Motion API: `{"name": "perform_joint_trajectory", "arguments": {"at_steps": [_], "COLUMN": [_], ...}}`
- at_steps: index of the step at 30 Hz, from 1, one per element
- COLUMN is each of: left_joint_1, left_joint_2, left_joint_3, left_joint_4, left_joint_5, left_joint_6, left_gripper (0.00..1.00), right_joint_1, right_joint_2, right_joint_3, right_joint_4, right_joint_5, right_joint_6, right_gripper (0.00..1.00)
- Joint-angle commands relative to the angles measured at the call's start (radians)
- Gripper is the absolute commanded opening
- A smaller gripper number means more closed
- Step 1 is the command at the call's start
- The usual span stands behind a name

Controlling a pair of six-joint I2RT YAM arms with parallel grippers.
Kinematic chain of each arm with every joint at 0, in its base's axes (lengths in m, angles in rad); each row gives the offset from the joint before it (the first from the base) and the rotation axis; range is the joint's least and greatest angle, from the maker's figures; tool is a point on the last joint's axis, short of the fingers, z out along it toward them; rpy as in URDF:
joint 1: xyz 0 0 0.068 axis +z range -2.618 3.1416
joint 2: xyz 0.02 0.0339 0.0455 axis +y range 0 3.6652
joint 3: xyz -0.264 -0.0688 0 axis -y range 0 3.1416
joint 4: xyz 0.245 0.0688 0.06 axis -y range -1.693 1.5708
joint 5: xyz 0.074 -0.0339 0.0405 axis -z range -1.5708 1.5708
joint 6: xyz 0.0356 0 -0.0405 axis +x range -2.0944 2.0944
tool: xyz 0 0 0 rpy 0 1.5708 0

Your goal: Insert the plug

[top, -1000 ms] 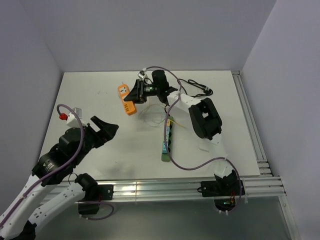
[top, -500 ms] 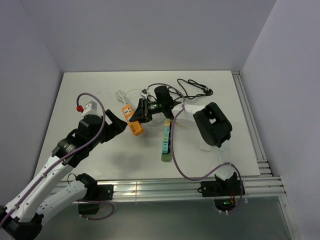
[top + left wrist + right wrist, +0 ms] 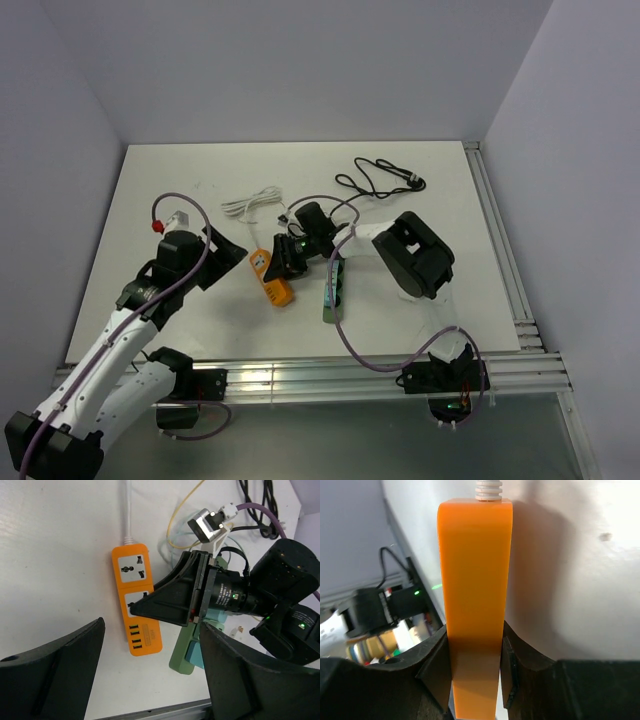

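An orange power strip point(image 3: 273, 281) is held just above the white table, left of centre, its sockets facing up point(image 3: 132, 570). My right gripper point(image 3: 284, 258) is shut on its long sides near the middle, and the right wrist view shows the orange body point(image 3: 475, 555) pinched between both pads point(image 3: 474, 650). My left gripper point(image 3: 228, 258) hovers just left of the strip, open, with the strip between and beyond its fingers point(image 3: 152, 630) and untouched by them. A black cord with its plug point(image 3: 412, 182) lies far right, away from both grippers.
The strip's white cable point(image 3: 250, 204) trails toward the far side. A green strip with teal blocks point(image 3: 335, 290) lies just right of the orange one point(image 3: 182, 655). Thin yellow wires point(image 3: 182, 510) loop near the right wrist. A metal rail point(image 3: 300, 375) runs along the near edge.
My right gripper has carried the orange strip toward the near edge. My left arm has swung in toward it, and its jaws have narrowed slightly.
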Motion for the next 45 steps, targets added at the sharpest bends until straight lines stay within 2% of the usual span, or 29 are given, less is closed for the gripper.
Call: {"name": "perform_joint_trajectory", "arguments": {"at_steps": [1, 6, 9, 13, 14, 19, 20, 22, 30, 31, 32, 33, 38, 39, 41, 43, 45], "left_joint_1": [0.005, 0.005, 0.006, 0.006, 0.005, 0.005, 0.006, 0.006, 0.006, 0.006, 0.006, 0.006, 0.006, 0.008, 0.008, 0.008, 0.008], "left_joint_2": [0.017, 0.021, 0.022, 0.025, 0.023, 0.005, -0.004, -0.014, -0.046, -0.052, -0.061, -0.069, -0.121, -0.126, -0.138, -0.146, -0.158], "left_joint_3": [-0.041, -0.095, -0.114, -0.111, -0.107, -0.104, -0.104, -0.104, -0.103, -0.103, -0.101, -0.097, -0.092, -0.091, -0.087, -0.089, -0.097], "left_joint_4": [0.073, 0.119, 0.142, 0.145, 0.137, 0.122, 0.122, 0.116, 0.087, 0.082, 0.075, 0.07, 0.045, 0.044, 0.039, 0.038, 0.05], "left_joint_5": [0.018, 0.029, 0.041, 0.04, 0.038, 0.026, 0.024, 0.02, 0.012, 0.012, 0.011, 0.005, 0.004, 0.006, 0.014, 0.021, 0.046], "left_joint_6": [-0.004, -0.024, -0.022, -0.01, -0.007, 0.004, 0.005, 0.008, 0.028, 0.031, 0.033, 0.037, 0.054, 0.06, 0.067, 0.074, 0.077], "left_gripper": [0.81, 0.77, 0.76, 0.76, 0.77, 0.77, 0.78, 0.78, 0.78, 0.78, 0.78, 0.78, 0.79, 0.79, 0.79, 0.79, 0.79], "right_joint_1": [0.027, 0.063, 0.077, 0.083, 0.083, 0.09, 0.091, 0.099, 0.134, 0.14, 0.158, 0.166, 0.182, 0.175, 0.165, 0.119, 0.061], "right_joint_2": [0.018, -0.001, -0.013, -0.047, -0.058, -0.125, -0.133, -0.15, -0.242, -0.255, -0.269, -0.301, -0.427, -0.439, -0.472, -0.49, -0.531], "right_joint_3": [0.024, -0.022, -0.048, -0.059, -0.057, -0.013, -0.005, 0.016, 0.053, 0.074, 0.085, 0.096, 0.17, 0.189, 0.246, 0.28, 0.271], "right_joint_4": [-0.041, -0.052, -0.043, -0.05, -0.058, -0.153, -0.168, -0.205, -0.274, -0.318, -0.344, -0.372, -0.562, -0.599, -0.706, -0.791, -0.828], "right_joint_5": [0.07, 0.151, 0.171, 0.191, 0.198, 0.263, 0.274, 0.302, 0.357, 0.381, 0.433, 0.473, 0.699, 0.802, 0.912, 1.028, 1.082], "right_joint_6": [-0.007, -0.003, -0.006, -0.026, -0.03, -0.079, -0.086, -0.104, -0.127, -0.144, -0.153, -0.17, -0.201, -0.207, -0.207, -0.184, -0.13], "right_gripper": [0.07, 0.11, 0.18, 0.32, 0.39, 0.5, 0.56, 0.61, 0.64, 0.65, 0.72, 0.85, 0.87, 0.87, 0.87, 0.87, 0.84]}}
